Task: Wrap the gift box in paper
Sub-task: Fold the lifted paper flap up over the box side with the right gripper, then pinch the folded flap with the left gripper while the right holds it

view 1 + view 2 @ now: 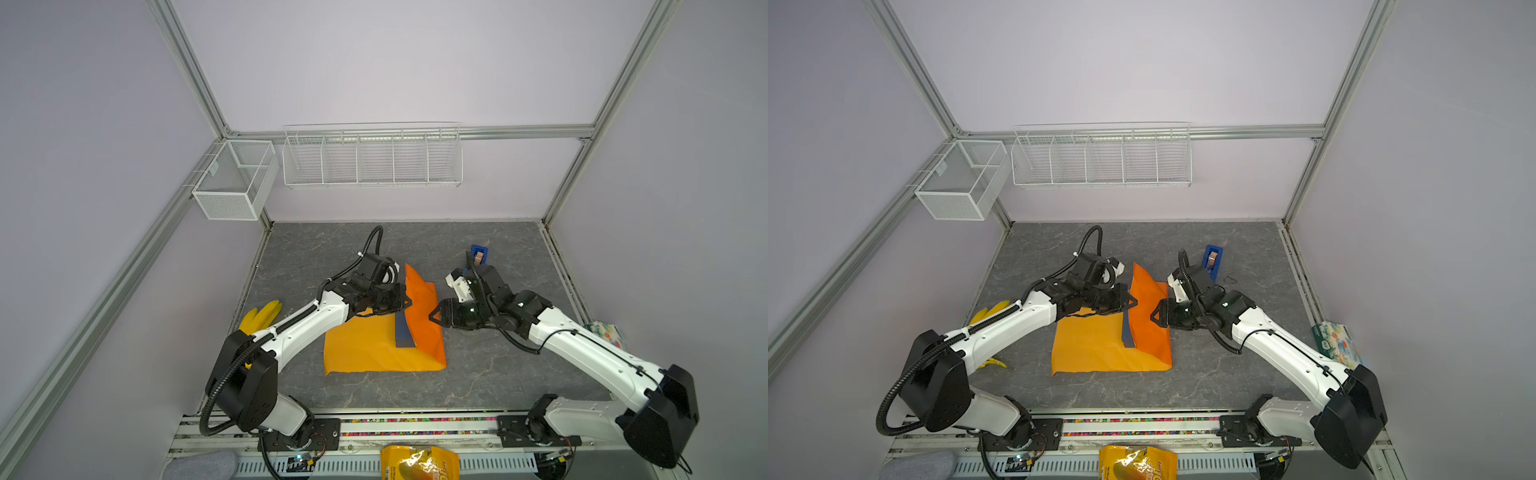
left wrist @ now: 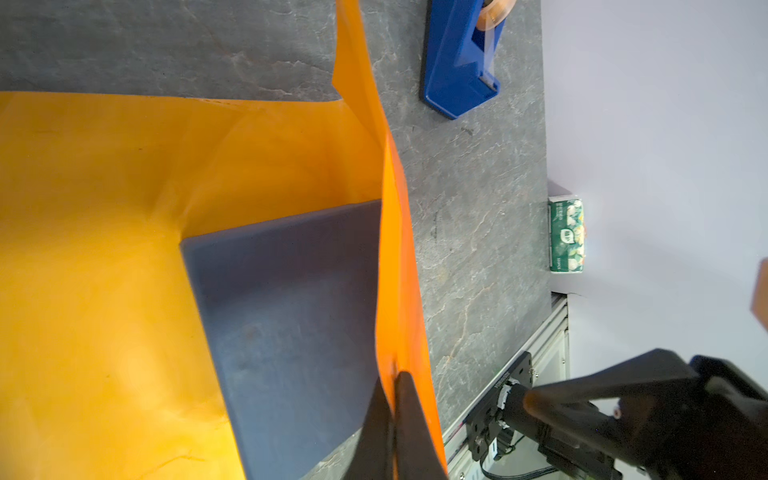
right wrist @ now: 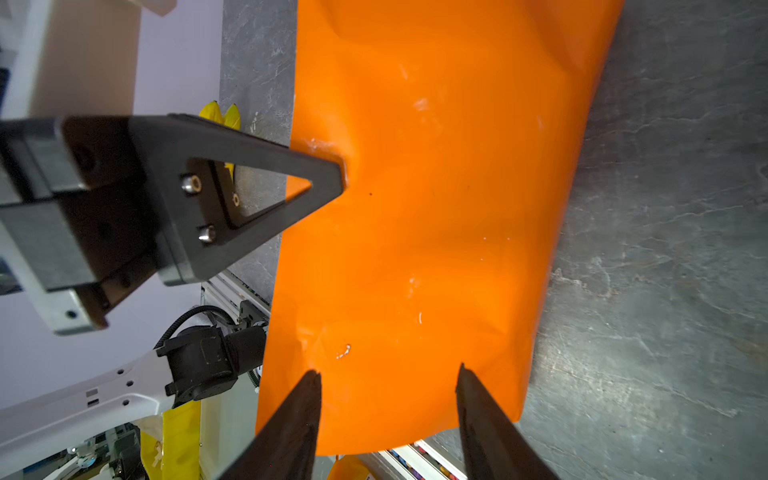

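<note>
Upright paper (image 1: pixel 422 316) blocks the gift box (image 1: pixel 403 336) from the right; tape dispenser (image 1: pixel 479 254) sits behind; bananas (image 1: pixel 262 316) crowd left edge; front surface (image 1: pixel 415 390) open.

Robot lab test cell, apparently purpose-built. Aluminium-profile frame (image 1: pixel 198 83) around plain pale wall panels (image 1: pixel 415 62); left arm (image 1: pixel 307 328) and right arm (image 1: pixel 582 353) bolted to a front rail (image 1: pixel 415 427); wire basket rack (image 1: pixel 372 158) on the back wall; grey stone-pattern bench (image 1: pixel 478 374).

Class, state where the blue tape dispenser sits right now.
In both top views the tape dispenser sits far back, right of centre, behind the right arm.
</note>
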